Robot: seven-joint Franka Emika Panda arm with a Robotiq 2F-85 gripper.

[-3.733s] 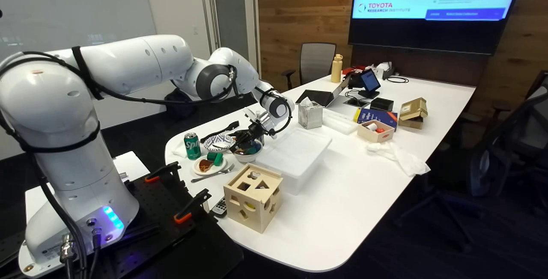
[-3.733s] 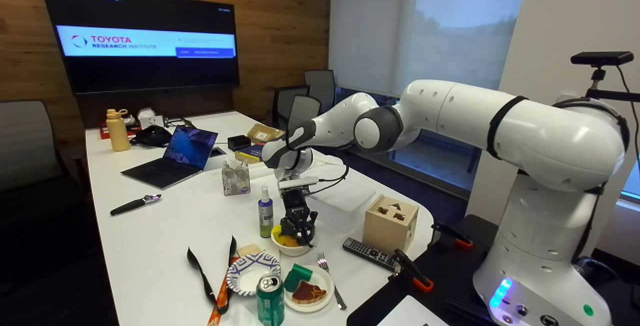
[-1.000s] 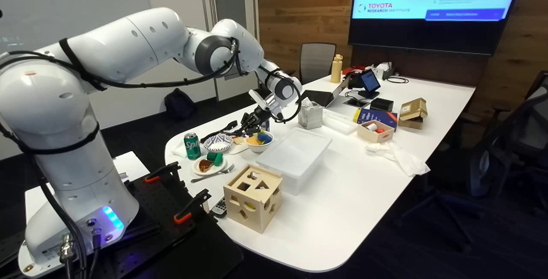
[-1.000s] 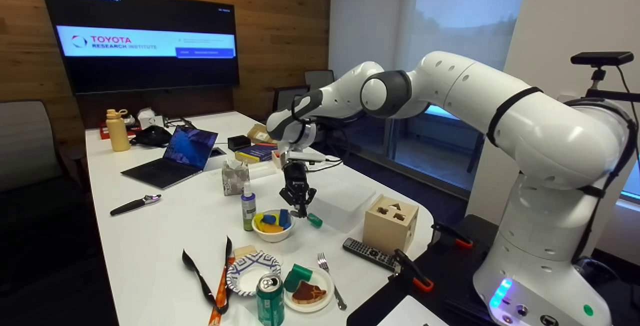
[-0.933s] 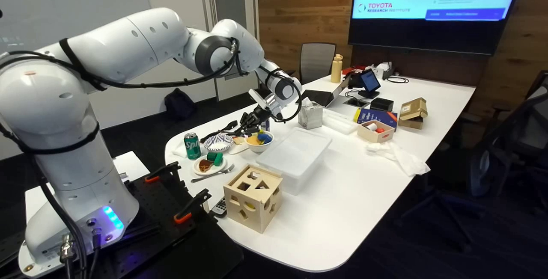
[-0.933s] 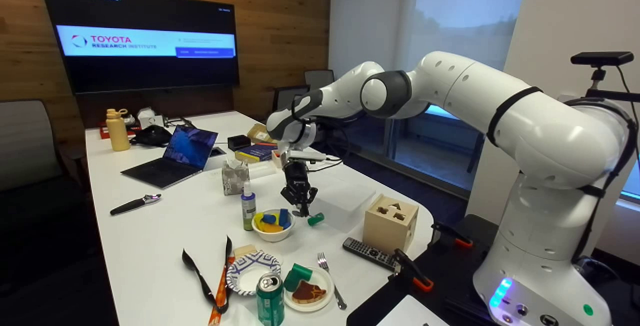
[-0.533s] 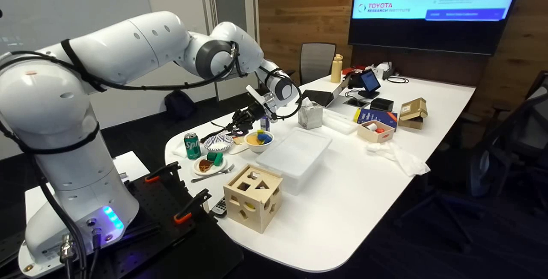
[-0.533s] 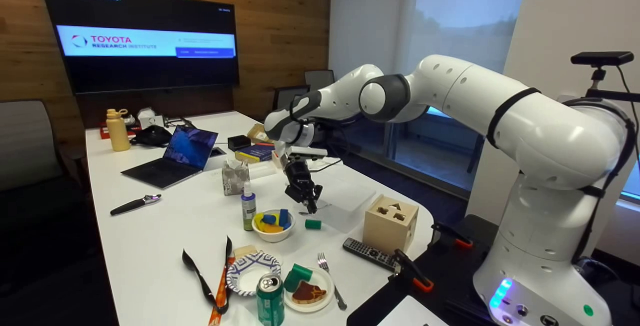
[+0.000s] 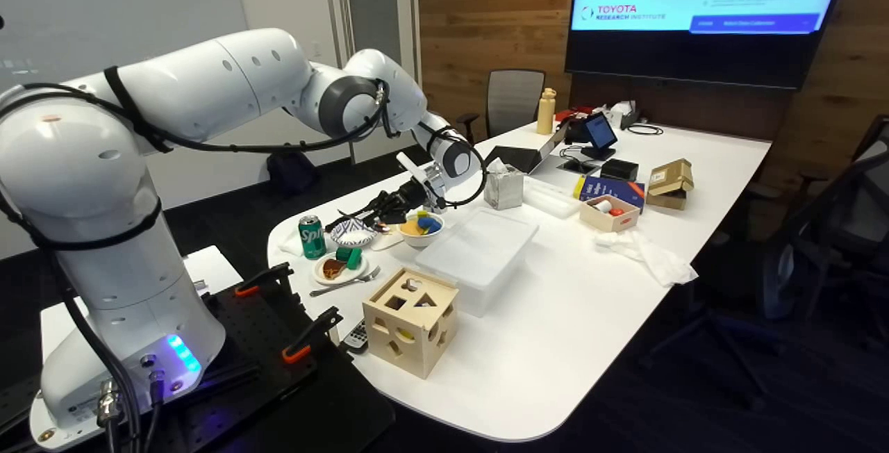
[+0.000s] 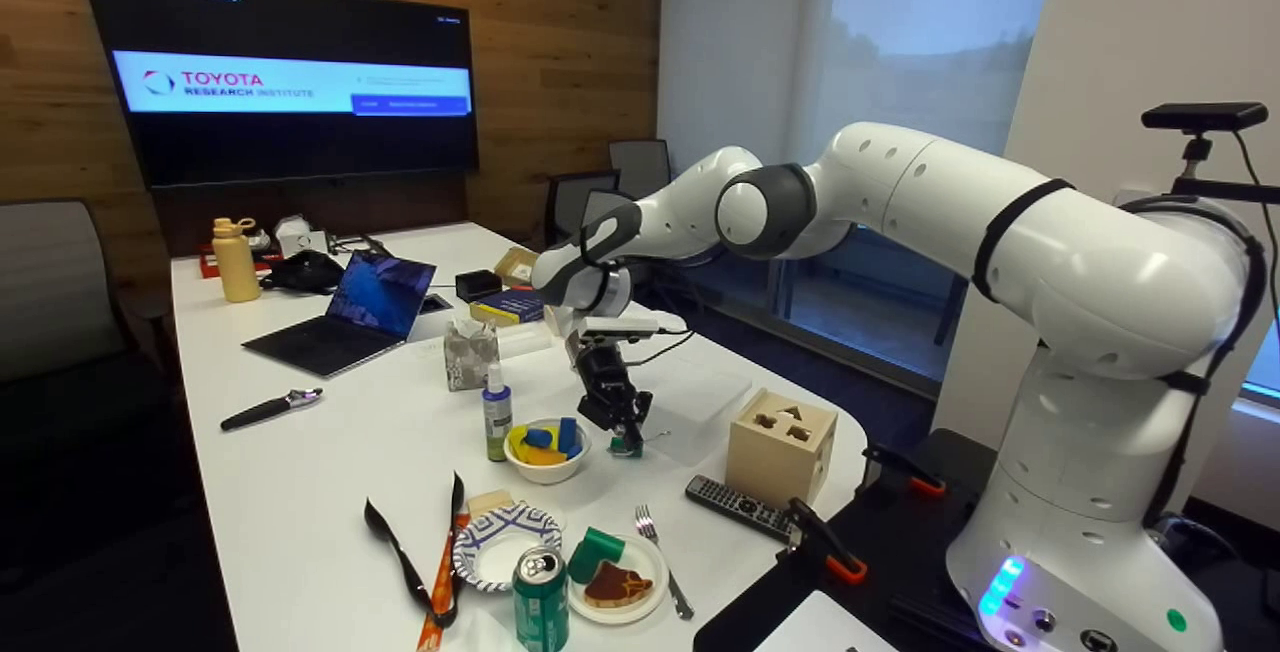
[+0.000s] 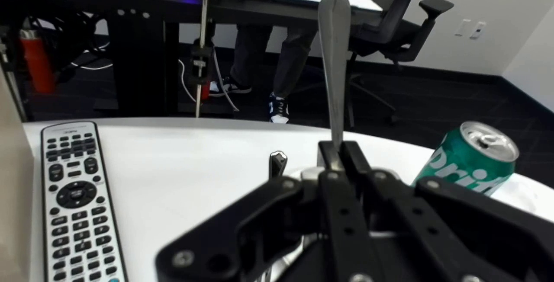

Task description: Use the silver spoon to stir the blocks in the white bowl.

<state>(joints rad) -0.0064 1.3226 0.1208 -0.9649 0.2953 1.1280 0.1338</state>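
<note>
Black claw, narrow, pinching the silver spoon — near the claw, the white bowl, with blocks inside

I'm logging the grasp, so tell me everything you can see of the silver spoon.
The silver spoon looks like smooth grey metal. In the wrist view its slim neck points up from the claw, which is shut on it, and broadens into a flat, rounded tip, probably the handle's end. I cannot make out the other end or what it touches. The spoon is held beside the white bowl, with no part showing inside.
</note>
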